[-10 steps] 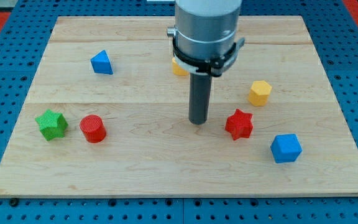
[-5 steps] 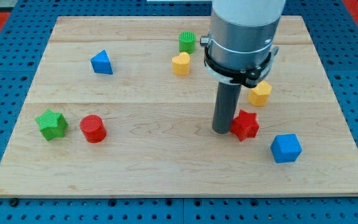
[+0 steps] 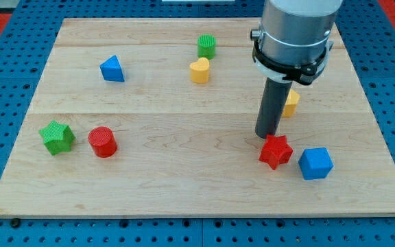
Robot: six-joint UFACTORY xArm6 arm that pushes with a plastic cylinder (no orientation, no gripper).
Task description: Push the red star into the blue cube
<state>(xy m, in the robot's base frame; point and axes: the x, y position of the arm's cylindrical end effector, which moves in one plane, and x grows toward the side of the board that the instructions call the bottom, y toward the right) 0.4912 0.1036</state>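
The red star (image 3: pixel 276 151) lies on the wooden board (image 3: pixel 184 171) at the lower right. The blue cube (image 3: pixel 315 163) sits just to its right and slightly lower, with a narrow gap between them. My tip (image 3: pixel 266 135) is at the star's upper left edge, touching or nearly touching it. The rod rises from there to the grey arm body at the view's top right.
A yellow block (image 3: pixel 291 103) is partly hidden behind the rod. A yellow heart (image 3: pixel 199 70) and green cylinder (image 3: pixel 206 46) lie at top centre. A blue triangle (image 3: pixel 112 69) is upper left. A green star (image 3: pixel 56 137) and red cylinder (image 3: pixel 103 142) are at left.
My tip moved right from the board's middle, met the red star and pushed it right and down, closer to the blue cube. The other blocks stayed put.
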